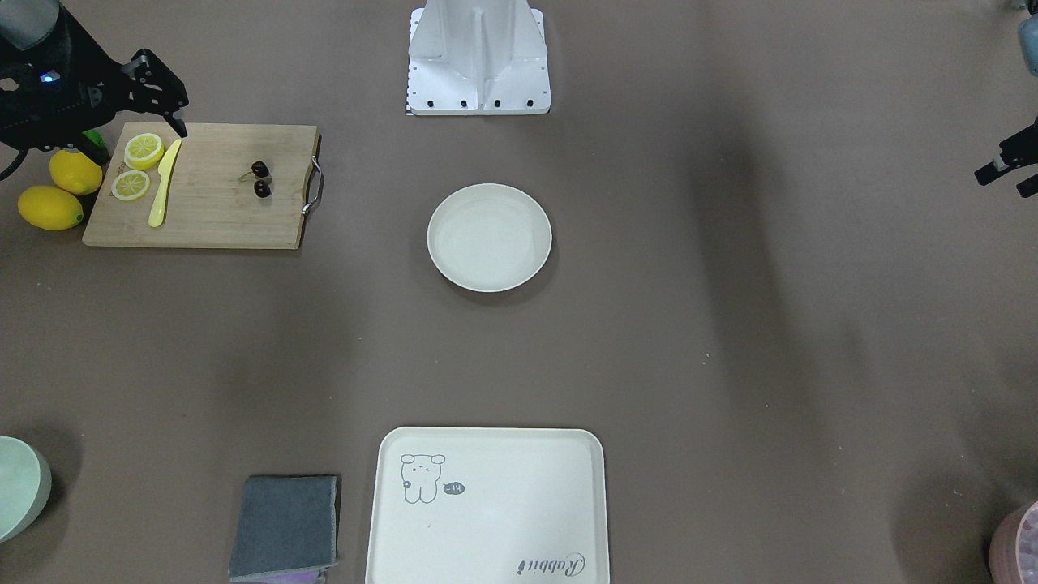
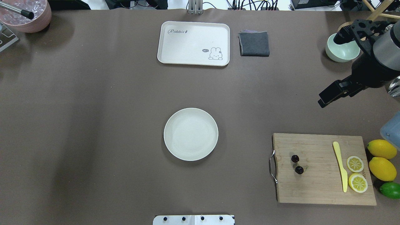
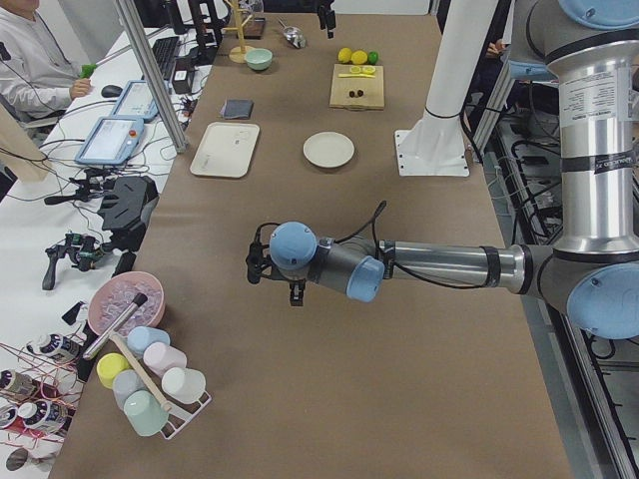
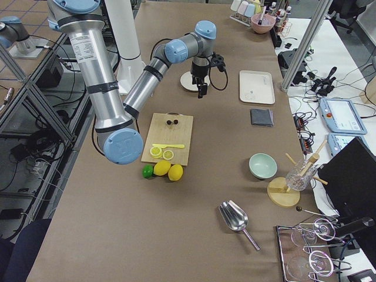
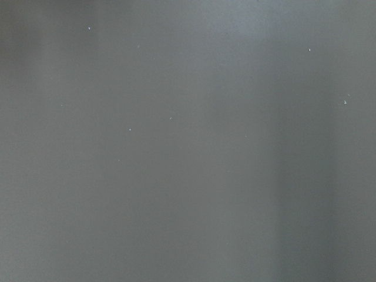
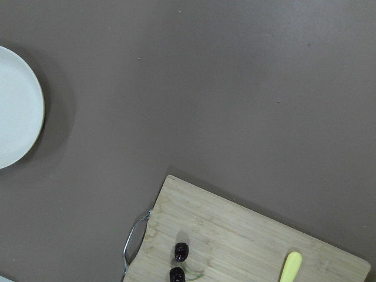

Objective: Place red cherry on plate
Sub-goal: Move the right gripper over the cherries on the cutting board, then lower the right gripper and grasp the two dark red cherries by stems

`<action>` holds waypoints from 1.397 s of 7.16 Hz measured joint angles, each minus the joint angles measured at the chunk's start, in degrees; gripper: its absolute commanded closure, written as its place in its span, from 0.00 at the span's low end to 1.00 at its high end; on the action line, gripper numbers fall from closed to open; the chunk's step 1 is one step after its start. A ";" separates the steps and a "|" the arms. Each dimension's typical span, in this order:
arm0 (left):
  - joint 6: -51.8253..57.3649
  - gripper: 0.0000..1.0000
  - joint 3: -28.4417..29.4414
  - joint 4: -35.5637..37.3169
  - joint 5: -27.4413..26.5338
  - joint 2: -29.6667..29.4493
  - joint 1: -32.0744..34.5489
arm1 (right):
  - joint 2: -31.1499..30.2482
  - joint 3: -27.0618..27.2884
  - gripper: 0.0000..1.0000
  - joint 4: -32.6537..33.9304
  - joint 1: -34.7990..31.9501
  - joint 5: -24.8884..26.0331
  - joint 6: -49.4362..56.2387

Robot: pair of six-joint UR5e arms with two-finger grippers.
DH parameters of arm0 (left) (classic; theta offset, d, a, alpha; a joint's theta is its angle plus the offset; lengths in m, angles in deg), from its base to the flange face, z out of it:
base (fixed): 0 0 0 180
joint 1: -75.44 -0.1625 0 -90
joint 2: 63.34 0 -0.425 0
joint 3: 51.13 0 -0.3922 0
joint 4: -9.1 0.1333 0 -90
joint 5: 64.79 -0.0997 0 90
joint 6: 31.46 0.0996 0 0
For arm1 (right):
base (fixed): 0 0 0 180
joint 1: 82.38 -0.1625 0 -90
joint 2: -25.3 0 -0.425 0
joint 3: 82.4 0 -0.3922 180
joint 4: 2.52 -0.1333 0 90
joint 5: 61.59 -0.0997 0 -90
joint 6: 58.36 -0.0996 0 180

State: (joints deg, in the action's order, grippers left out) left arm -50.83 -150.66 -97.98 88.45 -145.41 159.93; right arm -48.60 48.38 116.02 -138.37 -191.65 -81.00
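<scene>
The red cherry (image 1: 261,180) (image 2: 297,164) (image 6: 179,263), a dark glossy pair on green stems, lies on the wooden cutting board (image 2: 318,184) near its metal handle. The plate (image 1: 489,237) (image 2: 190,134), round, off-white and holding nothing, sits at the table's middle, well apart from the board. My right gripper (image 1: 165,92) (image 2: 350,29) hovers high near the board's handle end, open and holding nothing. My left gripper (image 1: 1005,174) (image 3: 256,267) hangs high over bare table far to the other side, its two prongs apart. Neither wrist view shows its own fingers.
On the board lie two lemon halves (image 2: 356,173) and a yellow knife (image 2: 340,165). Two whole lemons (image 2: 382,159) and a lime (image 2: 390,190) sit beside it. A cream tray (image 2: 193,43), a grey cloth (image 2: 254,43), a green bowl (image 2: 342,51) and a pink bowl (image 2: 25,15) line the far edge.
</scene>
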 measured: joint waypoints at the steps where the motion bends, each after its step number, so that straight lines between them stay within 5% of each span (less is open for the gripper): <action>1: 0.07 0.02 -0.18 0.76 -0.29 -0.05 -0.15 | -0.67 3.07 0.02 0.09 1.33 0.43 -3.25; 4: 1.98 0.02 -0.09 4.44 -5.65 -1.14 0.43 | -4.99 8.58 0.01 -0.17 5.43 5.86 -13.52; 6: 4.60 0.02 0.09 7.13 -7.24 -2.21 0.53 | -6.32 7.98 0.02 -1.71 14.89 12.87 -21.84; 8: 5.65 0.02 0.81 7.62 -7.64 -2.46 0.58 | -10.06 5.32 0.02 -9.85 21.88 17.32 -27.18; 10: 5.90 0.02 1.14 7.67 -8.08 -2.53 0.59 | -17.81 0.52 0.03 -26.16 26.03 19.79 -30.76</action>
State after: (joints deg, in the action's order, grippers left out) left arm -44.93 -149.52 -90.31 80.37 -147.93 160.51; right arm -66.40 48.90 89.87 -112.35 -171.86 -111.76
